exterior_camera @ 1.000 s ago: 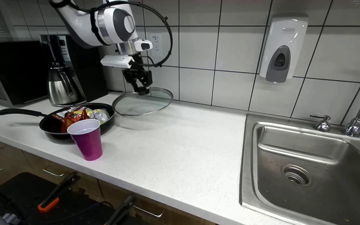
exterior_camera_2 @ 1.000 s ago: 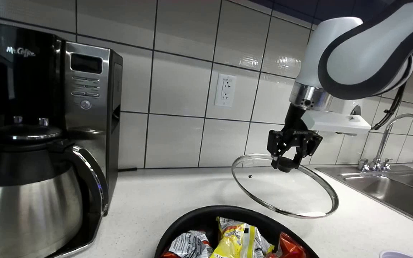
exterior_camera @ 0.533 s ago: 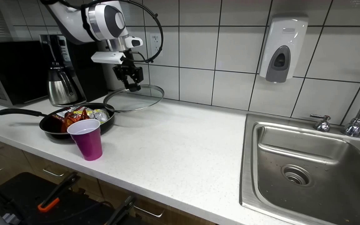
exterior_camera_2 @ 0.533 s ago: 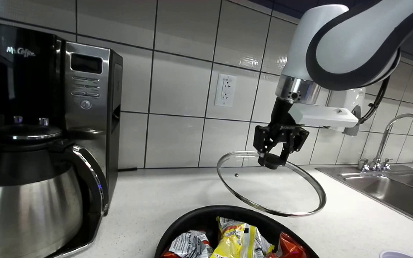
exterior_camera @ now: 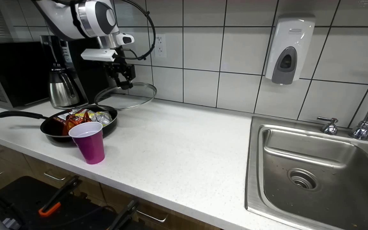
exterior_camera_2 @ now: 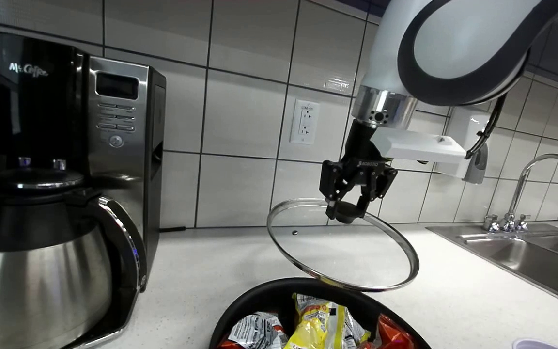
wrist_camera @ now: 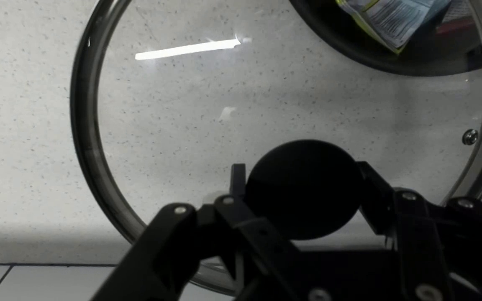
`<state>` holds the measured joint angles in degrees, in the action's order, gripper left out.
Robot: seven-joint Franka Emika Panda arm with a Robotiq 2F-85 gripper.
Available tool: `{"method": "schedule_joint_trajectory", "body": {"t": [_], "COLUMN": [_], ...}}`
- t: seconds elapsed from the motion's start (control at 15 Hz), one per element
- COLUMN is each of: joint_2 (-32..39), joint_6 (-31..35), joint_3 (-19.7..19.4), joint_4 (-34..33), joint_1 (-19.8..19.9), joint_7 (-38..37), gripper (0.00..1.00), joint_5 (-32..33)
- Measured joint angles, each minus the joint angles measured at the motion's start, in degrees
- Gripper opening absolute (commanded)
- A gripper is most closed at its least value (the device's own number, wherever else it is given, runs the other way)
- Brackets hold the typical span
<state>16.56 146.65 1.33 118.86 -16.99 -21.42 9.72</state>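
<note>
Black two-finger gripper (exterior_camera_2: 346, 212) pointing down, metal-rimmed clear glass lid (exterior_camera_2: 342, 252) suspended beneath.

From where I stand, the white, grey-trimmed robot arm (exterior_camera_2: 448, 48) enters high above the gripper; its silver wrist (exterior_camera_2: 384, 107) angles steeply down with a slight lean. The jaws stand part-way apart, clamped on opposite sides of the lid's round black knob (wrist_camera: 303, 188). The lid hangs directly below the gripper, apparently tilted, above the pale speckled countertop (exterior_camera: 171, 153). Lower than the gripper and off to one side sits the round black frying pan (exterior_camera: 56, 138), crinkled snack packets (exterior_camera_2: 322, 322) inside.
</note>
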Motion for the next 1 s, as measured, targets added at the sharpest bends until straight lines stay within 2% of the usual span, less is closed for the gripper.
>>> {"method": "schedule_joint_trajectory", "body": {"t": [1.0], "joint_2": [-0.1], "joint_6": [-2.1], "joint_3": [5.2], "joint_4": [-1.0], "joint_1": [-2.3], "joint_7": [0.1], "gripper": [0.39], "joint_5": [0.0]}}
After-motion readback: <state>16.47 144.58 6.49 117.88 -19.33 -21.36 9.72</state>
